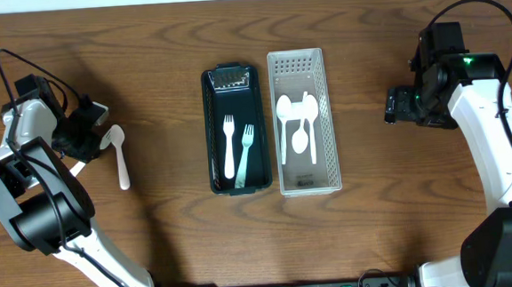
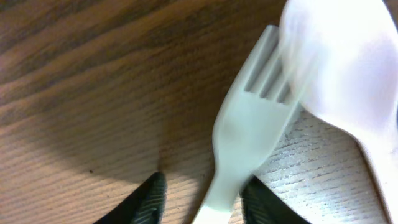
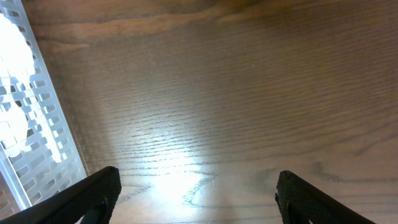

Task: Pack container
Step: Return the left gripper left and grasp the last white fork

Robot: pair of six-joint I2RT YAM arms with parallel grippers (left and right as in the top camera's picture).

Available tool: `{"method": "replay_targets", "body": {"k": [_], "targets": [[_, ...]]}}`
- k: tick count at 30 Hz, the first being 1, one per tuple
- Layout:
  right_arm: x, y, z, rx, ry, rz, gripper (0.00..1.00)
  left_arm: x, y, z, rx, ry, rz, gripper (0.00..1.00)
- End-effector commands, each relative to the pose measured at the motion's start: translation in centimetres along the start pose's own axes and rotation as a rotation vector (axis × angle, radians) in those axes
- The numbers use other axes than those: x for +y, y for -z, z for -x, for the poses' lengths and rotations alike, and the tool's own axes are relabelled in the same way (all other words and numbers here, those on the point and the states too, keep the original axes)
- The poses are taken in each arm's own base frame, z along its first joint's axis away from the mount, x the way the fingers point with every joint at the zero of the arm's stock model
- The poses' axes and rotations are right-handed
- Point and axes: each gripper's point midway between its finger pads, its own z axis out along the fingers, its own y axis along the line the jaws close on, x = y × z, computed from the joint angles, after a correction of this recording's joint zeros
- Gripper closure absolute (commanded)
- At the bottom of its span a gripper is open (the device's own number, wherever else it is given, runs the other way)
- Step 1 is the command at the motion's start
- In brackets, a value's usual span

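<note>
Pale white plastic fork (image 2: 249,130) points to 1 o'clock, handle between the slightly parted left jaws; right jaws gape empty.

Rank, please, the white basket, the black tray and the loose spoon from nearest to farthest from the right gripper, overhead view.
From the right gripper:
1. the white basket, centre-right.
2. the black tray, beside the basket, centre-left.
3. the loose spoon, far over on the robot's left.
</note>
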Motion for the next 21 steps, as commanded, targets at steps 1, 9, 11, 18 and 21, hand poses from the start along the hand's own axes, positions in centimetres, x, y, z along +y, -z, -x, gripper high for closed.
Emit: {"method": "replay_targets", "body": {"k": [1, 9, 11, 18, 21], "targets": [[0.37, -0.18, -0.17, 0.008, 0.002, 0.004, 0.16, -0.50, -2.14, -0.73, 0.039, 0.001, -0.035, 0.64], [0.37, -0.18, -0.17, 0.008, 0.001, 0.004, 0.15, -0.45, -2.14, -0.70, 0.038, 0.001, -0.033, 0.76], [0.37, -0.18, -0.18, 0.009, 0.001, 0.004, 0.15, -0.45, -2.14, -0.70, 0.038, 0.001, -0.033, 0.79], [0.37, -0.18, -0.16, 0.008, 0.002, 0.003, 0.14, -0.45, -2.09, -0.69, 0.038, 0.004, -0.032, 0.90], [0.37, -0.18, -0.16, 0.008, 0.002, 0.003, 0.14, -0.28, -1.66, -0.56, 0.030, 0.012, -0.022, 0.94]]}}
